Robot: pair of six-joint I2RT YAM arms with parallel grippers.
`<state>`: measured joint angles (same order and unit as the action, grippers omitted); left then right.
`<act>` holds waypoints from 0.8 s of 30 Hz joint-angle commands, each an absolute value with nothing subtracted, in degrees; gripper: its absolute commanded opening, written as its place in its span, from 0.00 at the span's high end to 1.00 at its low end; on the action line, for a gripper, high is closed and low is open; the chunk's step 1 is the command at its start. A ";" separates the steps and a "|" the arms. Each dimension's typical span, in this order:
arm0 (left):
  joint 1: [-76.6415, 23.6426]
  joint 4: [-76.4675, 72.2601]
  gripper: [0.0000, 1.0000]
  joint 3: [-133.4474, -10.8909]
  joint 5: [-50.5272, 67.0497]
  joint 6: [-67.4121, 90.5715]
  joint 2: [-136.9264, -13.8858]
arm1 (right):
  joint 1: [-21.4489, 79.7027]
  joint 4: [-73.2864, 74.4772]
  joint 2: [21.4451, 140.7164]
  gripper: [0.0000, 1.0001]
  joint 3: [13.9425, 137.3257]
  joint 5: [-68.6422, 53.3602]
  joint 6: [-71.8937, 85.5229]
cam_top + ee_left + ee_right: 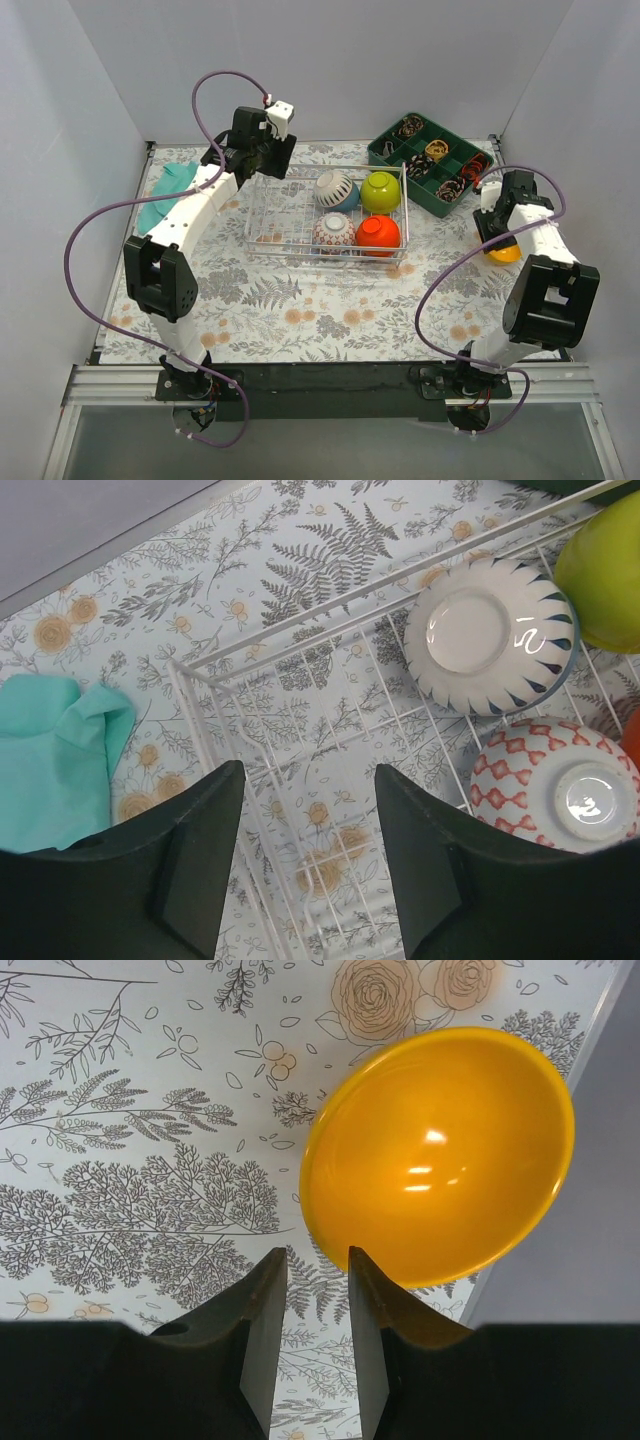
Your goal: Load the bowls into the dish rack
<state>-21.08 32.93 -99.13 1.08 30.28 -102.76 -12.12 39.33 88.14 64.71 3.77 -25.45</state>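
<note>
The silver wire dish rack [290, 215] stands mid-table and holds four bowls: a white and blue striped one [336, 188], a yellow-green one [380, 191], a red-patterned white one [334, 232] and a red one [378, 235]. My left gripper [262, 165] hangs open and empty over the rack's far left end [300, 710]; its wrist view [310, 770] shows the striped bowl [490, 635] and the red-patterned bowl [555, 795] upside down. A glossy orange bowl [503, 252] lies on the table at the right. My right gripper [316, 1252] is just before the orange bowl [440, 1150], jaws narrowly apart and empty.
A dark green compartment tray [430, 165] with several small items stands at the back right. A teal cloth [165, 190] lies at the left, beside the rack [50, 750]. White walls enclose the table; the orange bowl is close to the right wall.
</note>
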 commanded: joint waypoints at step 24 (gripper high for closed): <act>-25.84 32.78 0.45 -99.14 -3.78 27.77 -100.28 | -11.95 57.37 80.51 0.99 76.79 -10.16 -26.81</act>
